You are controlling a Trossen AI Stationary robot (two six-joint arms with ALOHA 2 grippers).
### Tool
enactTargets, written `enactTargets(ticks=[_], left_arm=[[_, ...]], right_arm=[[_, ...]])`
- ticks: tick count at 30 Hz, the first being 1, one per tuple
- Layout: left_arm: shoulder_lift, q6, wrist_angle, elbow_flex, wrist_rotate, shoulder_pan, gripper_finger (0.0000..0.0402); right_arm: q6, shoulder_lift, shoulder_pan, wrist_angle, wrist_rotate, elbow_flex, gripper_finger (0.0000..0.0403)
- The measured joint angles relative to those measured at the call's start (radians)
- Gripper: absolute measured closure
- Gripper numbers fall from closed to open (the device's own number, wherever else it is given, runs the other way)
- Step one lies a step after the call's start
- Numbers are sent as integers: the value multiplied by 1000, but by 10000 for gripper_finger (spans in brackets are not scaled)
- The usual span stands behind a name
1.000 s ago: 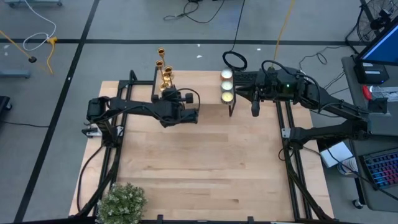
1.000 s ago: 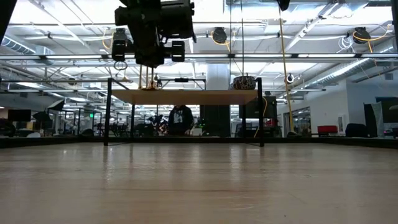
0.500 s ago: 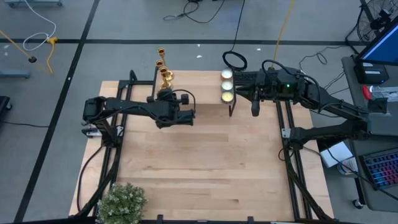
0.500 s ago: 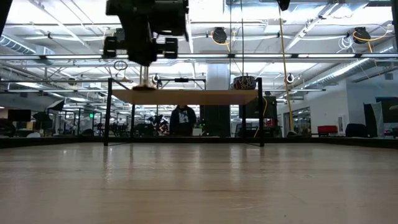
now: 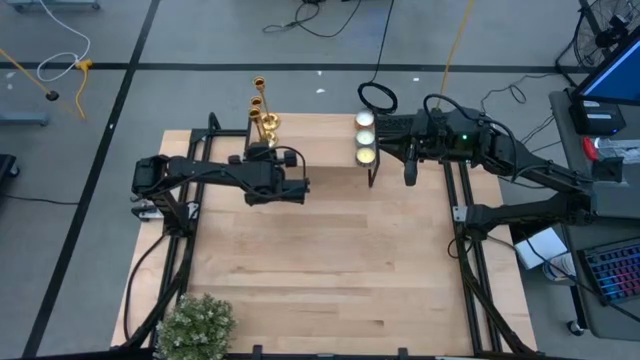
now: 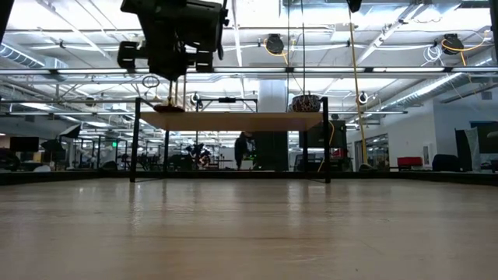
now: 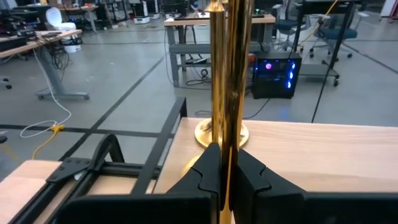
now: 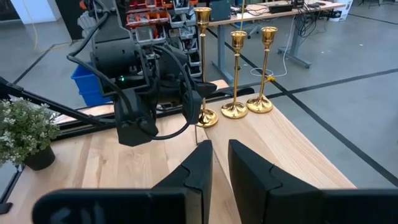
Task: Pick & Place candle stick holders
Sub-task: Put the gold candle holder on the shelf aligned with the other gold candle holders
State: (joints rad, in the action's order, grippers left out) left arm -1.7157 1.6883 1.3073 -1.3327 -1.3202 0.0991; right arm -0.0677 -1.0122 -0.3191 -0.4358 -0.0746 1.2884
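Note:
Three tall gold candle stick holders (image 8: 236, 74) stand in a row at the far left of a raised wooden shelf (image 5: 320, 140). They also show in the high view (image 5: 262, 105). My left gripper (image 7: 225, 180) is at the shelf's left end (image 5: 266, 148), shut on the nearest holder (image 8: 202, 62). That holder's flared base (image 6: 167, 109) shows just over the shelf's edge in the low view. My right gripper (image 8: 217, 155) hovers at the shelf's right end (image 5: 408, 170), empty, its fingers a narrow gap apart. My left gripper pinches the nearest holder's thin stem (image 7: 225, 140) between its two fingers, low on the stem. The fingers come about level from the table's near side and lie across the stem. The holder stays upright. I cannot tell whether its base (image 8: 205, 118) touches the shelf.
Three small glowing candles (image 5: 365, 138) sit on the shelf's right part, beside my right gripper. A potted plant (image 5: 195, 325) stands at the table's near left corner. Black frame bars (image 7: 161, 143) edge the shelf. The wide wooden tabletop (image 5: 320, 250) lies in front.
My left gripper has gone toward the table's left edge and slightly up, still shut on the holder's stem. The holder has gone with it, still upright, and its base has come into sight above the shelf's edge in the low view.

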Motion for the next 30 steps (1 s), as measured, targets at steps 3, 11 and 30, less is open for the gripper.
enactTargets(ticks=[3,11,30], left_arm=[[0,22,27,0,-4,5,391],[0,63,29,37,-1,19,391],[2,86,29,55,-8,18,391]], right_arm=[[-4,0,0,0,0,0,353],[-14,0,0,0,0,0,353],[-26,0,0,15,0,0,353]])
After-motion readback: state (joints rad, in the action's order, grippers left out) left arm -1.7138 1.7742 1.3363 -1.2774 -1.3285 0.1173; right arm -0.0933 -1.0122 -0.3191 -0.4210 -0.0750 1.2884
